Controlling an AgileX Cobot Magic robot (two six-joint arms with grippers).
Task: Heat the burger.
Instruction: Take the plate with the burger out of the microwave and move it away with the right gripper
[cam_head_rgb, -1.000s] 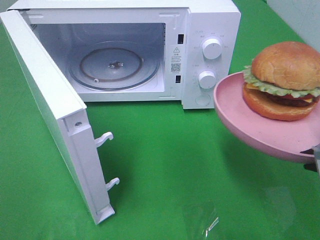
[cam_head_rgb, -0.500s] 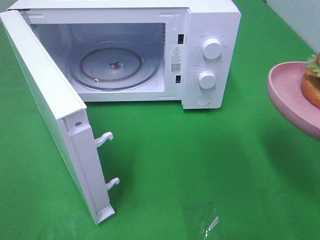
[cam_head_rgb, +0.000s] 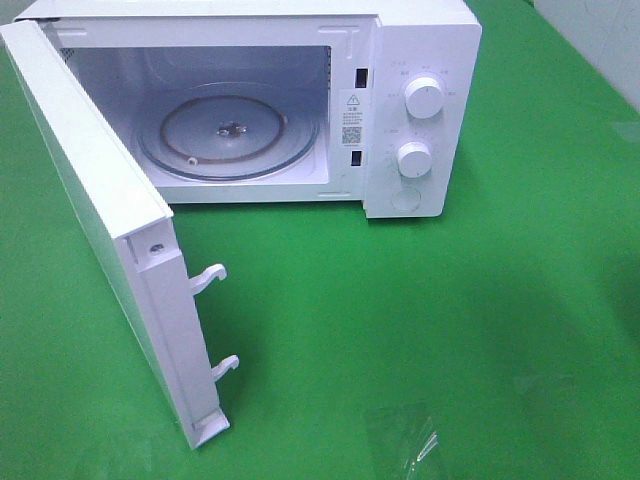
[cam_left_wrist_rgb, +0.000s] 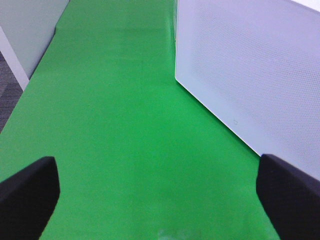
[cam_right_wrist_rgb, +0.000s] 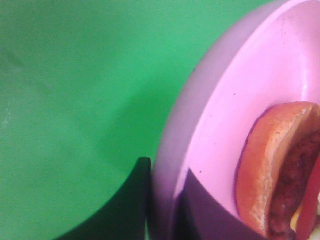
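Observation:
The burger (cam_right_wrist_rgb: 280, 170) shows only in the right wrist view, lying on a pink plate (cam_right_wrist_rgb: 235, 100), with its bun edge and dark patty visible. My right gripper (cam_right_wrist_rgb: 162, 200) is shut on the plate's rim, one dark finger under it and one on top. Neither burger, plate nor arms appear in the exterior high view. There the white microwave (cam_head_rgb: 420, 110) stands with its door (cam_head_rgb: 90, 200) swung wide open and the glass turntable (cam_head_rgb: 228, 135) bare. My left gripper (cam_left_wrist_rgb: 160, 200) is open above the green cloth, beside the door's outer face (cam_left_wrist_rgb: 250, 75).
Green cloth (cam_head_rgb: 400, 300) covers the table. A scrap of clear plastic (cam_head_rgb: 415, 445) lies near the front edge. The open door juts toward the front left, its two latch hooks (cam_head_rgb: 210, 275) sticking out. Two knobs (cam_head_rgb: 424, 98) sit on the microwave's right panel.
The pink plate with the burger has moved right and left the exterior high view. The microwave and its door have not moved.

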